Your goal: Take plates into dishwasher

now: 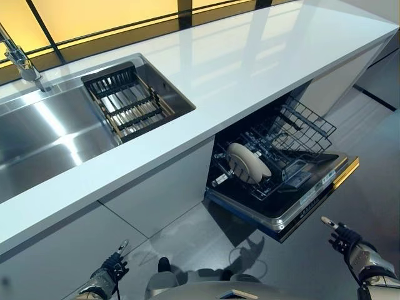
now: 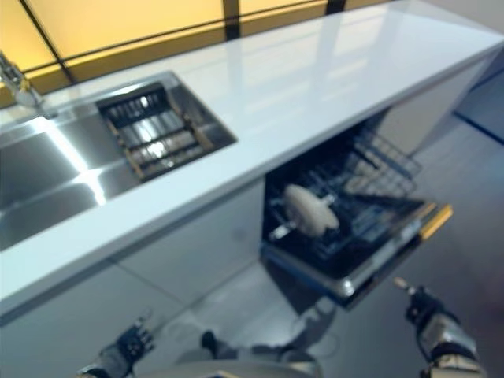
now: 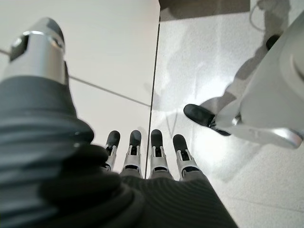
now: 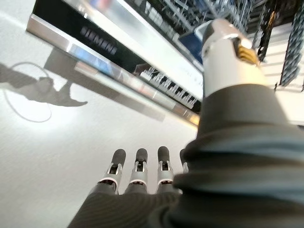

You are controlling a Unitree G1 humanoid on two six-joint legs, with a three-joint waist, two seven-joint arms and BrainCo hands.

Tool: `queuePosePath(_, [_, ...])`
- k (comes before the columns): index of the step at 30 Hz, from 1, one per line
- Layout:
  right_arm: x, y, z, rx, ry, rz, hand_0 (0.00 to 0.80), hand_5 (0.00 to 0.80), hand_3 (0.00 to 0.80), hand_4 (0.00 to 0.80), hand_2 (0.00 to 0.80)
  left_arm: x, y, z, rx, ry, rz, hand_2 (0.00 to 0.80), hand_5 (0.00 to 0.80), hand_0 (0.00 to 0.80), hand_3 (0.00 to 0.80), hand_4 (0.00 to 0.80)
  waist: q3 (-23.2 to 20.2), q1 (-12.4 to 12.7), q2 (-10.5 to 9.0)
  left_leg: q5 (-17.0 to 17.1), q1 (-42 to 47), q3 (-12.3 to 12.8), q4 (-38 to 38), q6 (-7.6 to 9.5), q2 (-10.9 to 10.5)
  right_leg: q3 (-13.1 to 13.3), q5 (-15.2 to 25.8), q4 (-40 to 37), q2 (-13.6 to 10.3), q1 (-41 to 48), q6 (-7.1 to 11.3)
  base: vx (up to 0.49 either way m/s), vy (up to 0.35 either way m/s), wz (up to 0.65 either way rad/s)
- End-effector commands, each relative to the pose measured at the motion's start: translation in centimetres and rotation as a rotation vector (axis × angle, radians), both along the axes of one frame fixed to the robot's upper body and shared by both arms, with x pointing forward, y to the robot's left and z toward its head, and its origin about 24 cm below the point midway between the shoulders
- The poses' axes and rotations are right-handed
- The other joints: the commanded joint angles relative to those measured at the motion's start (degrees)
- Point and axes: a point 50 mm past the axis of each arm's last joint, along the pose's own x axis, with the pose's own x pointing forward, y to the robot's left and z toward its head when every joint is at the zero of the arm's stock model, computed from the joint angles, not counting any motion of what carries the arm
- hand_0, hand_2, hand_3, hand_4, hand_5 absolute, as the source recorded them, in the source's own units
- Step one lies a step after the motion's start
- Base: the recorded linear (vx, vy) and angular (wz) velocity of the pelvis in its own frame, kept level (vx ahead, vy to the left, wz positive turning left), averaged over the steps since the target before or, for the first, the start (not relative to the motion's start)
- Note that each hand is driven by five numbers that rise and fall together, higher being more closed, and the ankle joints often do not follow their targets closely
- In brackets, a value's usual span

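Left eye view gives us the whole kitchen run: a long white counter (image 1: pixel 250 69) crosses from nine o'clock up toward two o'clock, and under it, at about four o'clock from the picture's centre, the dishwasher (image 1: pixel 294 206) stands with its door dropped open and its lower rack (image 1: pixel 294 150) pulled out over the door. One pale plate (image 1: pixel 247 164) sits on edge among the rack's wire tines, toward the rack's nine o'clock side; we cannot tell whether a second plate leans behind it. At ten o'clock the steel sink (image 1: pixel 37 137) is set into the counter, with a slatted drying rack (image 1: pixel 128 103) in its basin on the three o'clock side and a tap (image 1: pixel 19 59) at the far edge. We see no plate in the sink or on the counter. Our left hand (image 3: pixel 142 156) hangs low at seven o'clock, facing the pale cabinet front (image 3: pixel 104 57); its wrist view shows the fingers straight, the thumb apart, nothing held. Our right hand (image 4: pixel 137 173) hangs at five o'clock, just beside the open door's front edge (image 4: pixel 128 71), fingers likewise straight and empty above the grey floor (image 4: pixel 57 142).
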Motion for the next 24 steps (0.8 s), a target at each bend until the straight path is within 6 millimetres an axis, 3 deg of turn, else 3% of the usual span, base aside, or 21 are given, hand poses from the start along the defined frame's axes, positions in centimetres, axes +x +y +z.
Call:
queuePosePath(1, [1.3, -1.1, 1.3, -0.038, -0.063, -0.011, 0.000, 0.000, 0.000, 0.000, 0.000, 2.5, 0.6, 0.9, 0.009, -0.109, 0.010, 0.000, 0.000, 0.000, 0.000, 0.000, 0.26, 1.70, -1.05, -3.94, 3.01, 1.26, 1.16, 1.06, 1.91, 0.15, 3.41, 3.67, -5.37, -3.57, 3.25, 0.002, -0.053, 0.03])
queuePosePath(5, [0.8, -0.3, 0.4, -0.008, -0.065, -0.004, 0.000, 0.000, 0.000, 0.000, 0.000, 2.5, 1.0, 1.1, 0.016, -0.116, -0.003, 0.000, 0.000, 0.000, 0.000, 0.000, 0.66, 1.88, -0.32, -3.80, 2.80, 0.79, 1.16, 1.08, 1.82, -0.24, 2.90, 4.43, -5.44, -3.81, 3.12, 0.002, -0.076, 0.02])
queuePosePath(11, [1.6, 1.0, 0.0, 0.053, -0.140, -0.034, 0.000, 0.000, 0.000, 0.000, 0.000, 3.4, 1.2, 1.6, 0.011, -0.140, -0.013, 0.000, 0.000, 0.000, 0.000, 0.000, 2.44, 1.88, 1.83, -3.31, 0.76, -0.82, 1.63, 1.16, 1.26, -0.60, 1.97, 6.56, -6.05, -6.03, 2.72, -0.069, -0.059, 0.02])
queuePosePath(24, [7.3, 2.0, 2.8, 0.113, -0.413, 0.060, 0.000, 0.000, 0.000, 0.000, 0.000, 4.5, -2.9, 0.8, -0.156, -0.231, -0.014, 0.000, 0.000, 0.000, 0.000, 0.000, 9.28, 2.01, 8.49, -0.96, -4.96, -3.46, 2.58, 0.18, -0.42, -1.25, -0.77, 12.57, -7.83, -12.46, 0.66, -0.098, 0.047, 0.05])
